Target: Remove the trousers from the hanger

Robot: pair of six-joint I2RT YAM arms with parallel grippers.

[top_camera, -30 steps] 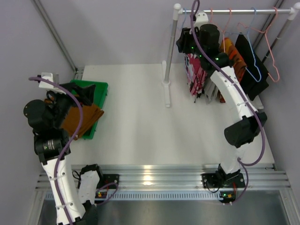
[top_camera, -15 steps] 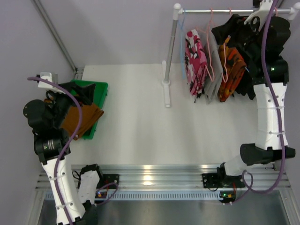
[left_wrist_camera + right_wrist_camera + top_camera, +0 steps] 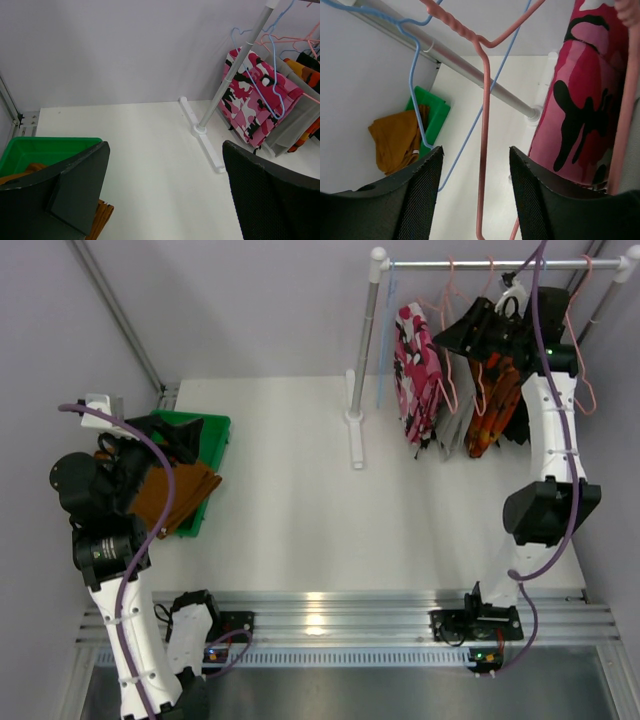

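Observation:
The pink floral trousers (image 3: 415, 370) (image 3: 255, 100) (image 3: 580, 110) hang folded over a pink hanger (image 3: 484, 150) on the rack's rail (image 3: 470, 263). My right gripper (image 3: 452, 337) (image 3: 477, 200) is up by the rail just right of them, open. The hanger's thin pink wire runs between its fingers (image 3: 415, 200) without touching either. The mustard-brown trousers (image 3: 175, 495) (image 3: 395, 140) lie in the green bin (image 3: 215, 430) (image 3: 45, 149). My left gripper (image 3: 178, 437) (image 3: 165, 200) hovers over that bin, wide open with nothing in it.
A blue hanger (image 3: 420, 100) hangs bare left of the pink one. An orange patterned garment (image 3: 497, 405) and a grey one (image 3: 295, 120) hang further right. The rack's post (image 3: 362, 350) (image 3: 235, 70) and its foot (image 3: 356, 440) stand on the white table.
The right arm swung from the pink trousers to the rack's far right end, then back left to the pink hanger. The left arm has stayed still.

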